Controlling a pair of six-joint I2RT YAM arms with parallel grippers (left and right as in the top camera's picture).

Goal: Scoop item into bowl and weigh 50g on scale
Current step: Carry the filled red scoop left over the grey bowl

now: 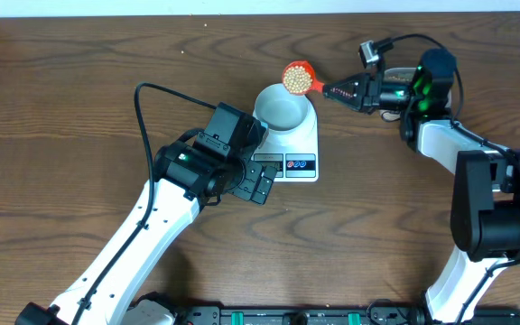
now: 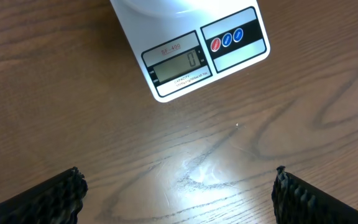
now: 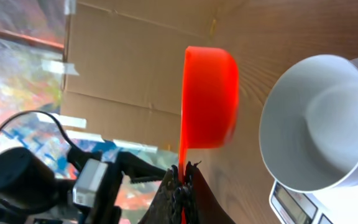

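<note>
Overhead view first: the beans are heaped in a little red scoop, and the scoop hangs just beside the far rim of the bowl, not really over the opening yet. So the load is picked up but nothing's been tipped. The bowl looks bare inside from above, and the right wrist view agrees, just clean pale walls and no beans in there. From that side view the scoop looks about level and a bit apart from the bowl.

The bowl sits on the scale, toward its back end. In the left wrist view the display reads what looks like a zero, which fits an empty bowl that's been tared.

The right gripper is clamped tight on the scoop's handle, with its jaws pinched together around the thin red strip. The left gripper is spread wide with nothing in it, hovering over bare table just in front of the scale.

My read: setup and first scoop are done, the weighing hasn't really begun. What's left is moving over the bowl, pouring, checking the number, and probably more scoops to reach 50g.
</note>
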